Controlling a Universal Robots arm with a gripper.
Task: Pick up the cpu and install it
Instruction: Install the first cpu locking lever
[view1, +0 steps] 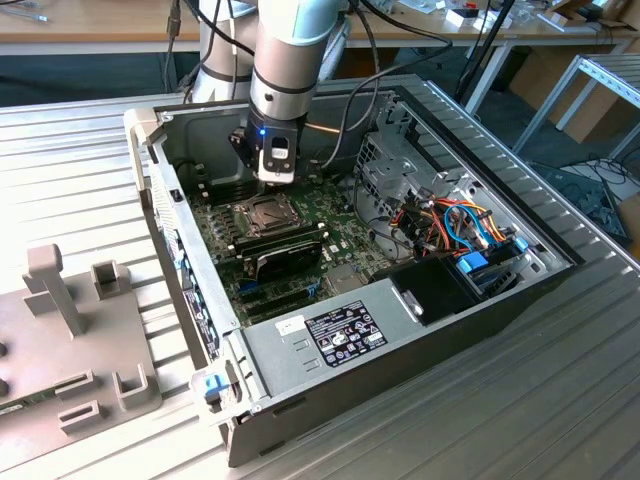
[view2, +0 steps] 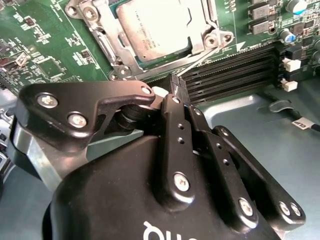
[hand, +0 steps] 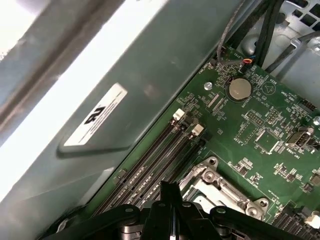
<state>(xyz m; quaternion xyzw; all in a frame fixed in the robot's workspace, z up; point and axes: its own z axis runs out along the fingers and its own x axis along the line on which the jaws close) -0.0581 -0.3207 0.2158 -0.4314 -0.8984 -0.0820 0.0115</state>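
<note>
The cpu (view2: 155, 25), a flat silver-grey square, lies inside the hinged metal socket frame (view2: 100, 30) on the green motherboard (view2: 45, 55). In the exterior view the cpu (view1: 262, 212) sits just below my gripper (view1: 272, 180), which hangs low inside the open computer case. My gripper (view2: 176, 82) is shut, its black fingertips pressed together at the socket's edge beside the memory slots. A thin metal socket lever (view2: 205, 56) runs from the frame's corner down to the fingertips. In the first wrist view the gripper (hand: 169, 192) points at the socket frame (hand: 220, 182).
Black memory slots (view2: 235, 70) run alongside the socket. A black oblong module (view1: 285, 255) lies in front of the socket. Drive cage and coloured cables (view1: 450, 225) fill the exterior view's right. The grey case wall (hand: 100, 100) stands close.
</note>
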